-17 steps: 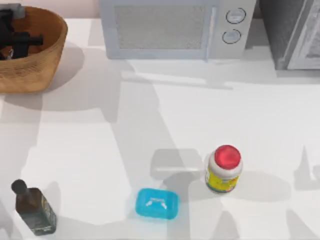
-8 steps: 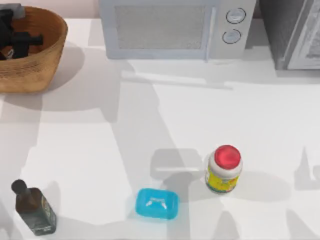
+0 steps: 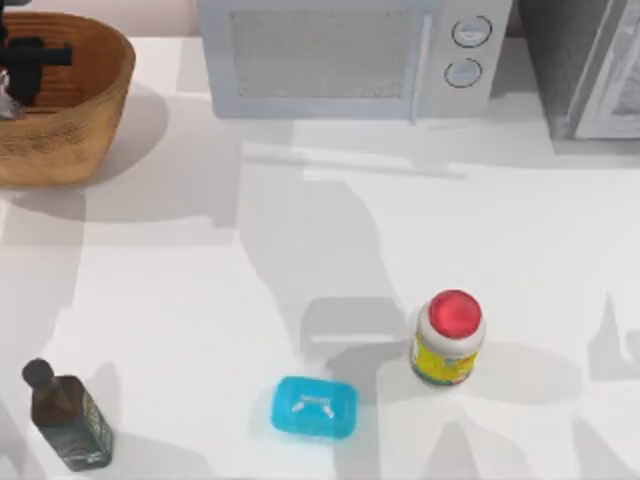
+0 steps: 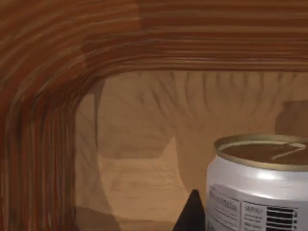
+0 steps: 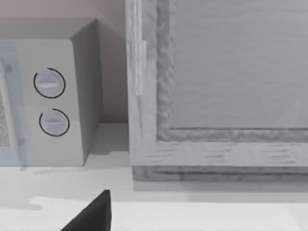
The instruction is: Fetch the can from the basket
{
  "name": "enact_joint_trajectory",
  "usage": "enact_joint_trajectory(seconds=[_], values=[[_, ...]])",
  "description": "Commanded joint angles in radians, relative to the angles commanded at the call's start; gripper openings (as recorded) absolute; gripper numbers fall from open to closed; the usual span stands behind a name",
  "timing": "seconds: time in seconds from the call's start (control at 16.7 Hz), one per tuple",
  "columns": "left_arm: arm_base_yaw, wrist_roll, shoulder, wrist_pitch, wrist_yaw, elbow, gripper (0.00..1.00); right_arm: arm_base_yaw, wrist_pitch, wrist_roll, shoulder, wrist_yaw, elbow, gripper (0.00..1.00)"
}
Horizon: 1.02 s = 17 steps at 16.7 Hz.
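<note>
**Left hand down in the basket, beside the can**

The basket sits at the far left corner of the white surface, a round woven wicker bowl, orange-brown, with ribbed walls. The left hand reaches down inside it. From the left wrist view the basket's striped inner wall curves around a paler, grained floor, and the can stands upright on that floor, close to the camera: a silvery-white cylinder with printed text and a barcode, and a dull gold recessed top. One dark fingertip shows just beside the can's side; whether the hand is spread or has hold of the can, I cannot tell.

Out on the surface stand a yellow-labelled jar with a red lid, a flat blue rounded box, and a dark square bottle. A pale microwave with two round dials stands at the back.

The right wrist view faces the microwave's dials and a grey textured cabinet.
</note>
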Motion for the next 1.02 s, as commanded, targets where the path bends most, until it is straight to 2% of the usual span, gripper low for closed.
enact_joint_trajectory(seconds=[0.36,1.02], values=[[-0.016,-0.02,-0.454,0.185,-0.01,-0.417,0.0,0.0,0.0,0.0,0.0,0.0,0.0,1.0],[-0.055,-0.062,-1.559,0.649,-0.045,-1.409,0.0,0.0,0.0,0.0,0.0,0.0,0.0,1.0]])
